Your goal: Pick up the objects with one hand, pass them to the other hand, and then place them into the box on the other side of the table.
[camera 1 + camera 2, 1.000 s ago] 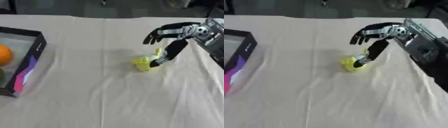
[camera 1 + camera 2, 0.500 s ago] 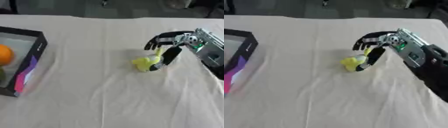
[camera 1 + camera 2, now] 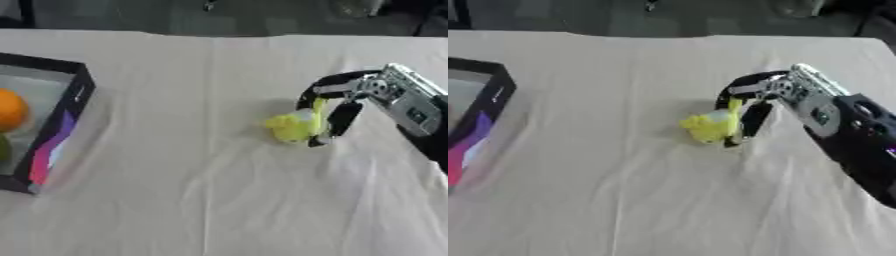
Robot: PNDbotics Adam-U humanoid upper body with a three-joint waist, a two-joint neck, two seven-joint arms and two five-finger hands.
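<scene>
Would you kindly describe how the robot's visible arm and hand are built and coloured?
Only the right arm shows. The right hand has slim black fingers with silver-grey joints at their base. The wrist is a boxy silver-grey block with dark round details, and the forearm behind it is black.

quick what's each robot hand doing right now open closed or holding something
Right robot hand: fingers curled round the yellow object on the table, shut on it.
Left robot hand: not in view.

Right hand [image 3: 337, 102]: black fingers [image 3: 341, 120], silver wrist block, black forearm.
</scene>
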